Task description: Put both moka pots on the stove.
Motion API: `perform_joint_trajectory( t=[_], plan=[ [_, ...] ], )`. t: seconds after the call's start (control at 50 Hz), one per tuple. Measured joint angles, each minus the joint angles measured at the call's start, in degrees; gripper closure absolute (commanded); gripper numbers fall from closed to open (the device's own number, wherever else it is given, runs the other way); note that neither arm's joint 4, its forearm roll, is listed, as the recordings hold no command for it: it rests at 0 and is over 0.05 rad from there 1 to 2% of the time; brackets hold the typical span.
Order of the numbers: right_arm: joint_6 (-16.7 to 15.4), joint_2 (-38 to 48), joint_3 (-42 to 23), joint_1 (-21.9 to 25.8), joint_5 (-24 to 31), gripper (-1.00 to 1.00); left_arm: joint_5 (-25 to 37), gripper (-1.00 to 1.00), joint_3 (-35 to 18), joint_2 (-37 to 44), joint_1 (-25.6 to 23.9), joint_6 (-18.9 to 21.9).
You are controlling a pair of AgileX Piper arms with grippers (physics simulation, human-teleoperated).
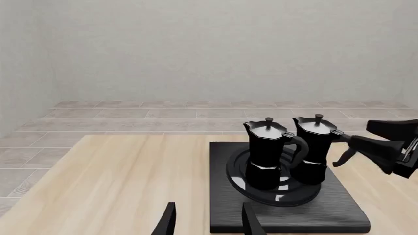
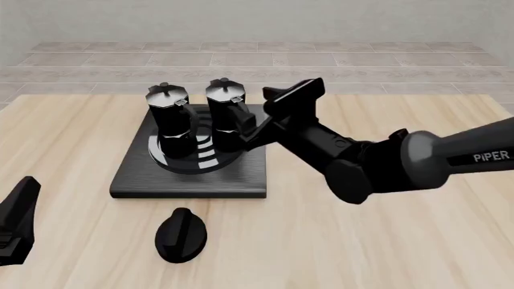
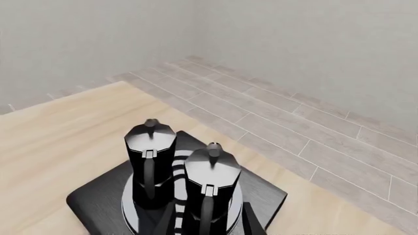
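Two black moka pots with grey lids stand upright side by side on the round burner of the black stove (image 2: pixel 136 174). In the front view the left pot (image 2: pixel 168 117) is free of both arms. The right pot (image 2: pixel 226 111) has its handle toward my right gripper (image 2: pixel 255 119), which is open with a finger on each side of that handle. The right wrist view shows this nearer pot (image 3: pixel 210 183) with its handle between the spread fingers (image 3: pixel 256 223), and the other pot (image 3: pixel 150 159) to its left. My left gripper (image 1: pixel 209 220) is open and empty, short of the stove (image 1: pixel 326 215).
A small round black knob (image 2: pixel 180 235) with a ridge lies on the wooden table in front of the stove. My left gripper (image 2: pixel 18 220) hangs at the table's near left. The right arm (image 2: pixel 401 165) stretches in from the right, over the table.
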Motion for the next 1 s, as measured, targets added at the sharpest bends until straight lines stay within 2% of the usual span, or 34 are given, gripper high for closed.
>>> perform_joint_trajectory(
  t=[0.48, 1.0],
  plan=[
    [0.44, -7.78, 4.19, 0.43, 3.68, -1.0, 0.0, -1.0, 0.0, 0.0, 0.0, 0.0],
    [0.03, -13.01, 5.79, -0.34, 5.74, -1.0, 0.0, -1.0, 0.0, 0.0, 0.0, 0.0]
  ],
)
